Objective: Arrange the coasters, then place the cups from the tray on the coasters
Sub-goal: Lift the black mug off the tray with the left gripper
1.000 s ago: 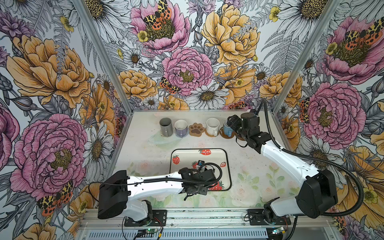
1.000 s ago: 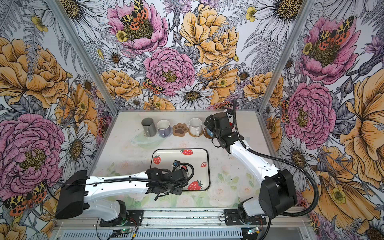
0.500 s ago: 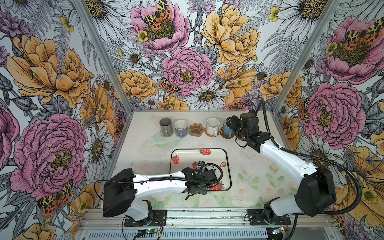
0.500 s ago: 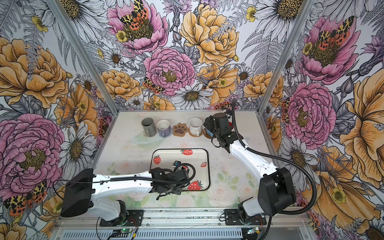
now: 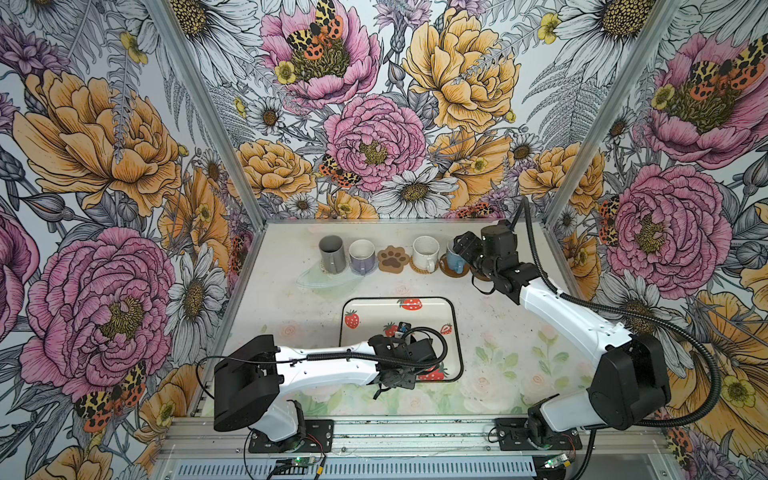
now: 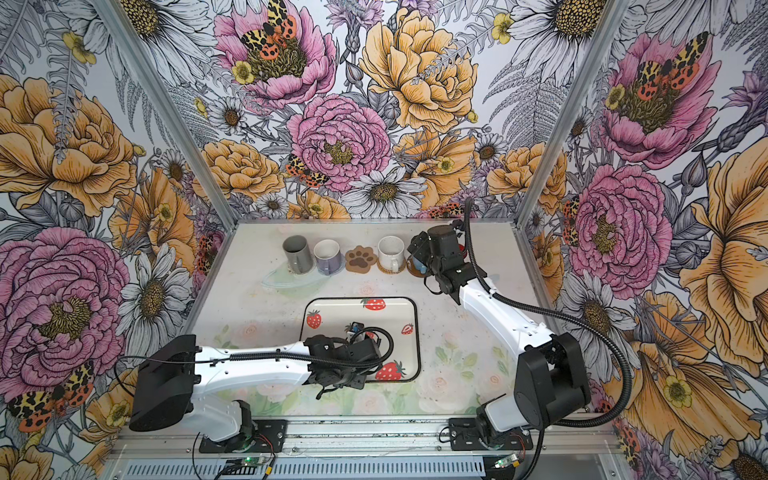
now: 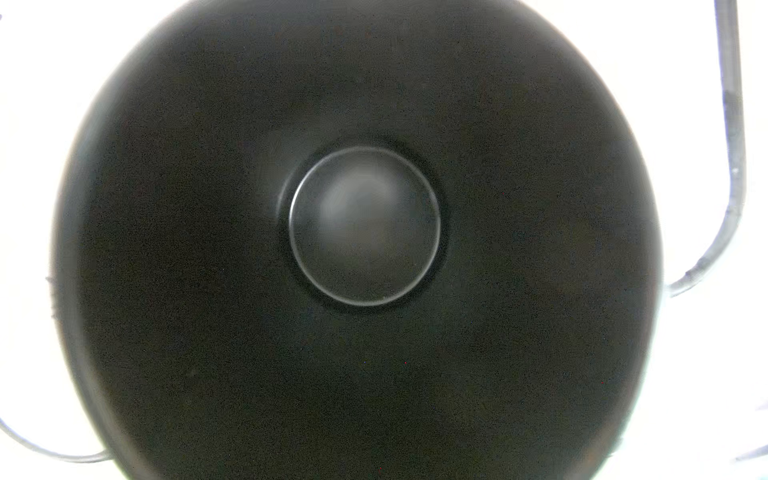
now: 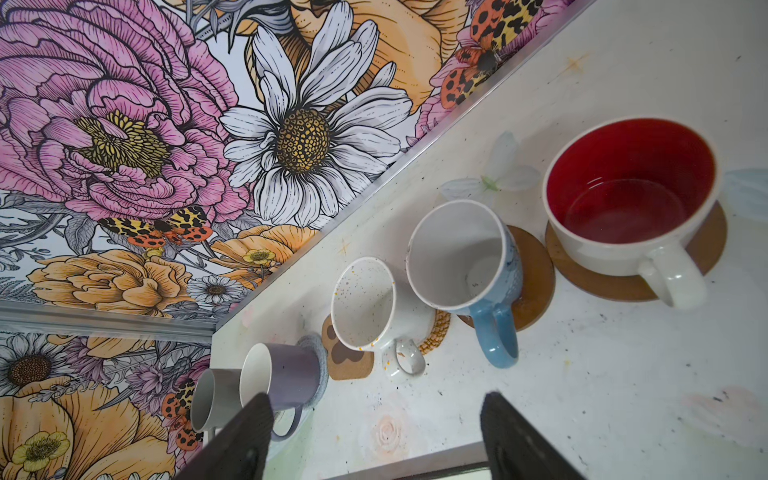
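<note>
Risk, near: the black cup (image 7: 361,224) is sitting on the tray (image 5: 424,316), straight under the left gripper (image 5: 403,351). A pinch on its thin wall alone could be letting it swing or slip during the lift.
Risk, far: the free paw coaster (image 5: 392,258) is lying between the purple cup (image 5: 361,257) and the speckled cup (image 5: 424,253), so a wide approach could be knocking either one.
Left gripper: its fingers are hiding from every view, so I cannot tell whether they are gripping.
Right gripper (image 8: 376,399): its fingers are standing spread, holding nothing, and it is hovering near the blue cup (image 8: 461,257).
</note>
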You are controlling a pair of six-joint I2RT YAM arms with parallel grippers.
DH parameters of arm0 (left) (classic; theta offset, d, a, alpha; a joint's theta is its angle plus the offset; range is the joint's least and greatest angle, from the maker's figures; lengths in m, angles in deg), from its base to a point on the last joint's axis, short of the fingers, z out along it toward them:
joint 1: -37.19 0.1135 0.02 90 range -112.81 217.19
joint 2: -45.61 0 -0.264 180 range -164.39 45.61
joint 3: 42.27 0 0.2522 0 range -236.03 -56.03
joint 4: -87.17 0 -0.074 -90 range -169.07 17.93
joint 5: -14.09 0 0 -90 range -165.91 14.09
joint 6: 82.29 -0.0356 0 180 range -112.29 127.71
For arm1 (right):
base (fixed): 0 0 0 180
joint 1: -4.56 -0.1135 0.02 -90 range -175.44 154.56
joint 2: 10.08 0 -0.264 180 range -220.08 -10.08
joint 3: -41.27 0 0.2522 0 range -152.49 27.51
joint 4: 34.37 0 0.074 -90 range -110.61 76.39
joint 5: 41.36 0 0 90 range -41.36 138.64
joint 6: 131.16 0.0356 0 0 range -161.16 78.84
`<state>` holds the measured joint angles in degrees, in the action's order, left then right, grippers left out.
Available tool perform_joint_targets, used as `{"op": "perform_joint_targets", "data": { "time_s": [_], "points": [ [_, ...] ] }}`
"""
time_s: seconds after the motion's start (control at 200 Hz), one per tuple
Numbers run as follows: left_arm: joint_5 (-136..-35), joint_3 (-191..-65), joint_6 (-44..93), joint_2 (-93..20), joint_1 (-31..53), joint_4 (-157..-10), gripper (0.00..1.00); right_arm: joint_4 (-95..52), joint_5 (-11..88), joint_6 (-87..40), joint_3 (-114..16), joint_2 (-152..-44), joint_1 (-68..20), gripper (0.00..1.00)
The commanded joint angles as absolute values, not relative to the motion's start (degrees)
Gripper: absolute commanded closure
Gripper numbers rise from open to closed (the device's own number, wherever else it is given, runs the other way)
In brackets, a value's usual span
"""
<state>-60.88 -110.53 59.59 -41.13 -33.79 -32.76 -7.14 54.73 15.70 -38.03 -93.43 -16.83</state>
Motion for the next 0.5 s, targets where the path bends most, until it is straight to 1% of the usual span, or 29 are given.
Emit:
{"op": "perform_joint_targets", "data": {
  "time_s": [0.0,0.31,0.4,0.495],
  "points": [
    [-60.2,-110.9,58.5,-41.7,-33.0,-34.4,0.65,-7.3,54.2,14.5,-39.8,-94.6,-16.5,0.19],
    [-61.3,-110.3,58.2,-42.5,-32.4,-35.2,0.73,-7.2,53.2,14.3,-40.4,-95.6,-16.4,0.19],
    [-61.5,-110.4,58.2,-42.8,-32.4,-35.2,0.77,-7.2,53.2,14.3,-40.4,-95.7,-16.4,0.19],
    [-61.6,-110.4,58.2,-42.9,-32.4,-35.2,0.84,-7.2,53.0,14.3,-40.4,-95.8,-16.3,0.19]
  ]
}}
